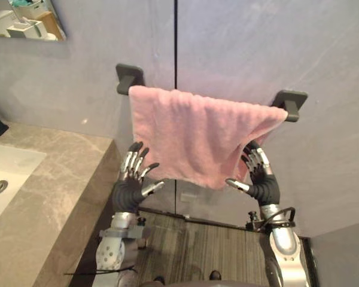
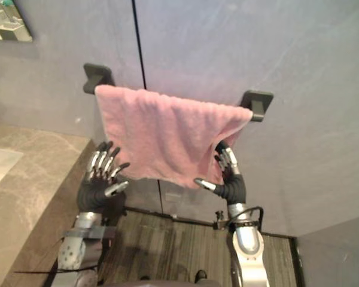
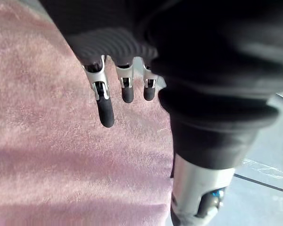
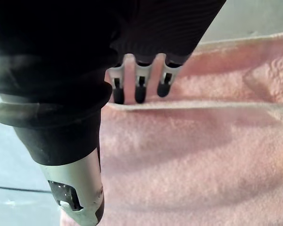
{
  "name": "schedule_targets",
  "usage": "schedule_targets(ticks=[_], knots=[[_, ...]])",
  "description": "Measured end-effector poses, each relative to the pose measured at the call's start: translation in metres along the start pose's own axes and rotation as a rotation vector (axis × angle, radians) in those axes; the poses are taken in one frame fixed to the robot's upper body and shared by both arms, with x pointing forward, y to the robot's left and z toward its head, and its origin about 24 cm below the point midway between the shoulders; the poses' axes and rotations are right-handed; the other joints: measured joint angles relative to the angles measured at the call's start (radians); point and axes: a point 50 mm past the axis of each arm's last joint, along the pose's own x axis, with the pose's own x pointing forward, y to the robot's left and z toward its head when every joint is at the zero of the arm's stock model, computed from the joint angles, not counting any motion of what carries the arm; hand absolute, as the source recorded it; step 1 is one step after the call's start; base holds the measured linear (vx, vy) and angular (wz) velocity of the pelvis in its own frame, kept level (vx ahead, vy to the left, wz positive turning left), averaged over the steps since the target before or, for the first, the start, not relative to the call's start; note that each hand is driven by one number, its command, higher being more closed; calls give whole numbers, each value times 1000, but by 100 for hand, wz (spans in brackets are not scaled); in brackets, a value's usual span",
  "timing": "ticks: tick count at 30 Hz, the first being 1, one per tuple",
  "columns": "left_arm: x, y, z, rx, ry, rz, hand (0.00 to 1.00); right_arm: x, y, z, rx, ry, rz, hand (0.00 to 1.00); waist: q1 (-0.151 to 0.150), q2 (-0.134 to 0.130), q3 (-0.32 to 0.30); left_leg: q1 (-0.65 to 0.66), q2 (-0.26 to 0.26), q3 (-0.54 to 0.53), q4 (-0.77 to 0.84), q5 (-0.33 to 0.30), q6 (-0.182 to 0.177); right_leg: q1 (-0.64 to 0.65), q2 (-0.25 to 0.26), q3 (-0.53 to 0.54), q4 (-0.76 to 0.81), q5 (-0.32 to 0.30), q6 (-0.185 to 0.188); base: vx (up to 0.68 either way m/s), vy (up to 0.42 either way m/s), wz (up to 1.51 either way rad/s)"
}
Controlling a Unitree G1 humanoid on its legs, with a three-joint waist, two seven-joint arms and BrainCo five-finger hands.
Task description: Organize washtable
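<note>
Nearest, above the striped wooden floor (image 1: 209,245), both arms are raised towards the wall. The left hand (image 1: 131,179) is held with its fingers straight and spread, gripping nothing, just beside the lower left corner of the pink terry towel (image 1: 197,137). The right hand (image 1: 260,176) is likewise held flat and loose, thumb spread, with its fingertips (image 4: 139,94) at the towel's lower right edge, where a folded hem is seen in the right wrist view. The towel is hung over the rail between the two dark wall brackets (image 1: 129,78), so the hanging is judged done. It is draped unevenly, though: the right side is bunched near the far bracket (image 1: 290,103) and the lower hem slants, so smoothing and squaring are judged to be left. Open room is found below and in front of the towel. To the left, the edge of the beige marbled counter (image 1: 54,185) with its white sink (image 1: 6,173) lies near the left arm, and little room is left there. Behind, movement is bounded by the grey panelled wall (image 1: 257,48)
</note>
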Motion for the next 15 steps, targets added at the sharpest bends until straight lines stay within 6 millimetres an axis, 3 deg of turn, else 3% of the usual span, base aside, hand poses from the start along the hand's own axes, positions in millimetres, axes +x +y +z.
schedule_targets(ticks=[4, 10, 15], knots=[[7, -8, 2, -21, -18, -60, 0, 5, 9, 12, 8, -61, 74, 0, -2, 0, 0, 0, 0, 1, 4, -1, 0, 0, 0, 2, 0, 0, 0, -28, -13, -1], [17, -23, 5, -77, -54, -143, 0, 9, 21, 13, 47, -77, 162, 0, -3, 2, 3, -4, 1, 5, 20, -9, -1, 1, 0, 6, 1, 0, 0, -33, -13, -2], [27, -29, 9, -101, -86, -181, 0, 22, 32, 13, 47, -101, 248, 0, -25, 1, 4, -4, 0, 6, 21, -9, -1, 1, 1, 7, 1, 1, 0, -14, -8, 0]])
